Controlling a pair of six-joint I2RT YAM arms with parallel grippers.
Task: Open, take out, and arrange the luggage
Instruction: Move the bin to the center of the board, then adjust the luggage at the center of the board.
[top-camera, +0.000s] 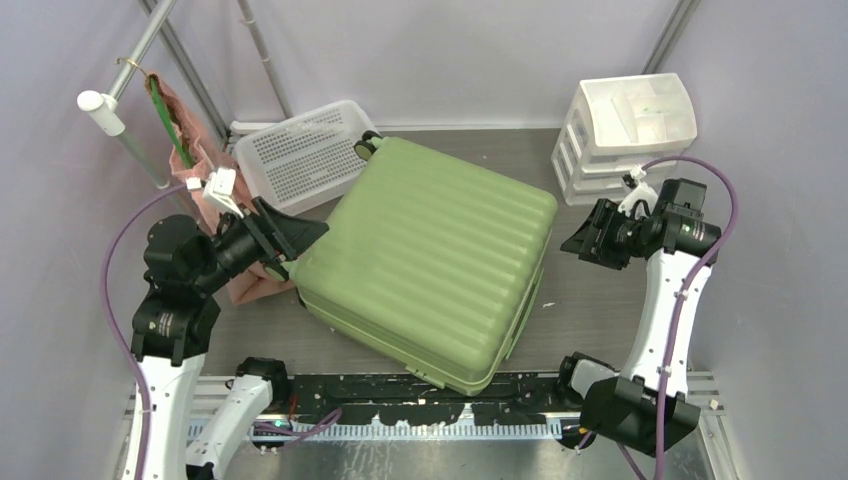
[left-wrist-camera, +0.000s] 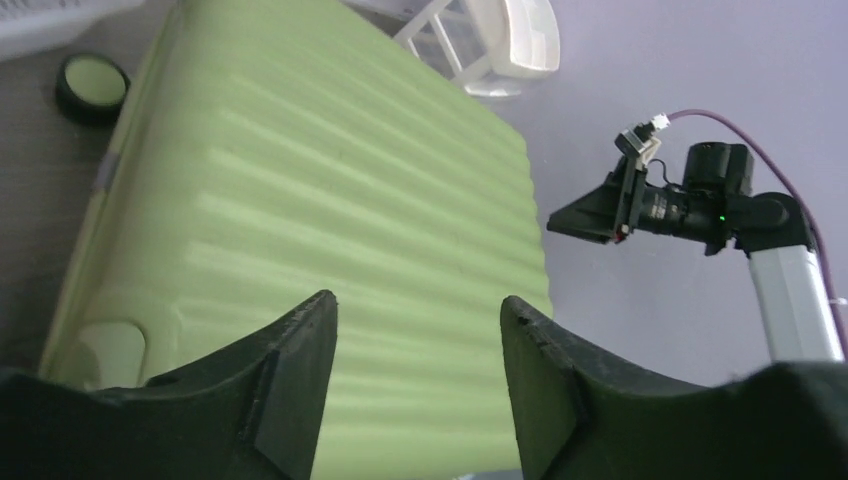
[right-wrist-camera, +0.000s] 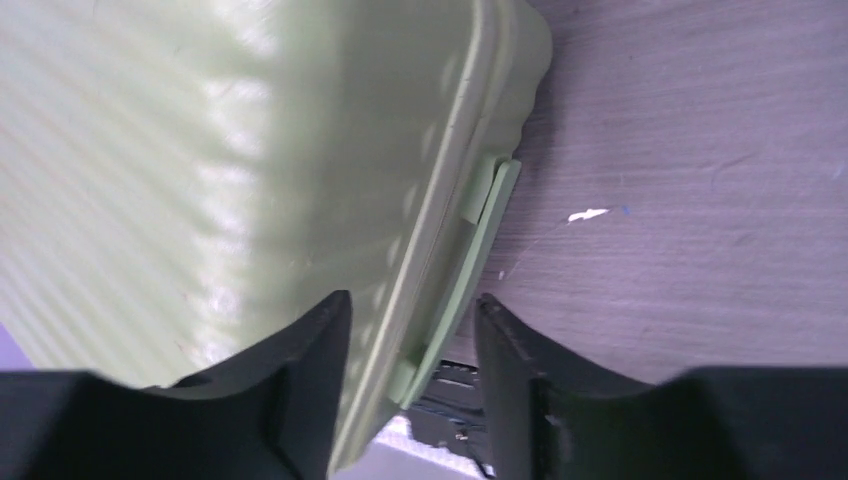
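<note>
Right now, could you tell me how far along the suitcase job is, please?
Nothing looks done yet: the suitcase lies shut and flat on the table. In hand: the left end effector and right end effector, both open, flank its sides. Left to do: opening it, unpacking, arranging.

Robotics lab test cell, not a lived-in room. Plain pale partition walls box in a grey tabletop. A left arm and right arm, both cabled, sit on a metal rail along the bottom edge, with bare metal poles at upper left.
</note>
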